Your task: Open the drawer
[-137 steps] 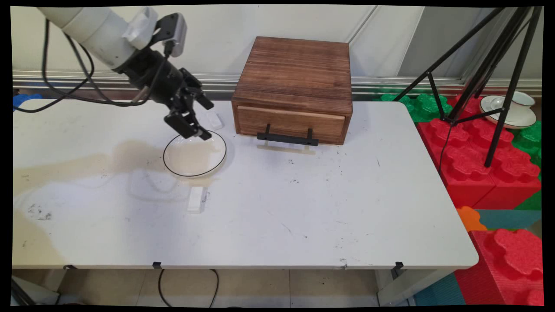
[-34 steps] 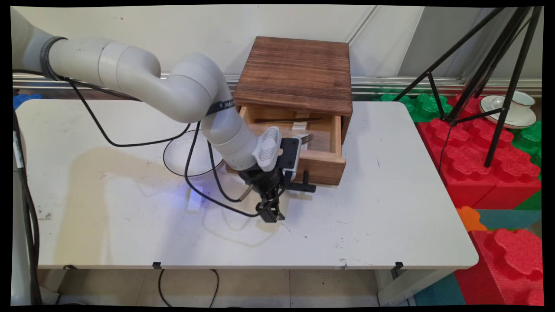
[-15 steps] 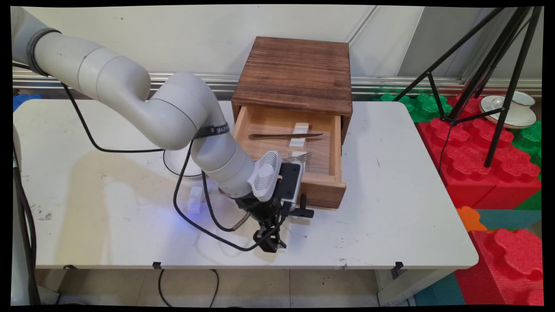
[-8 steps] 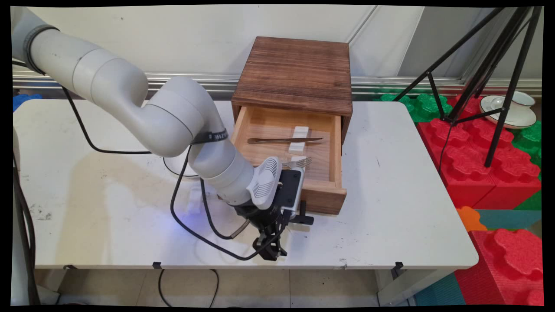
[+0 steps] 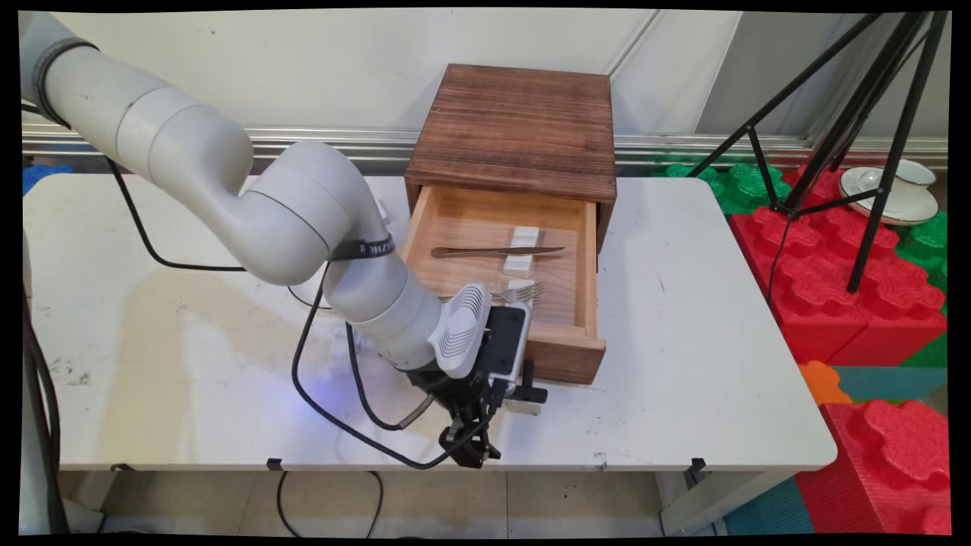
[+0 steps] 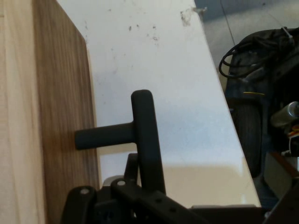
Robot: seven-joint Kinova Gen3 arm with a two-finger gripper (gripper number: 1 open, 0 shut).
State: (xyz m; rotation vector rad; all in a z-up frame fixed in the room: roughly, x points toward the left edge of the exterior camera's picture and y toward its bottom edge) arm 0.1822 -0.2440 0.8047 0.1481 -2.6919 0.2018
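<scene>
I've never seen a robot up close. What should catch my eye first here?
The wooden drawer at the table's middle stands pulled open, with a knife and a fork lying inside. Near the table's front edge, the arm's black tool is at the drawer's black handle.

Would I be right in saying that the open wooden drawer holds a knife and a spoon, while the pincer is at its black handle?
Not quite: the open drawer holds a knife and a fork, not a spoon; the main view shows its prongs. The pincer is indeed at the black handle.
</scene>
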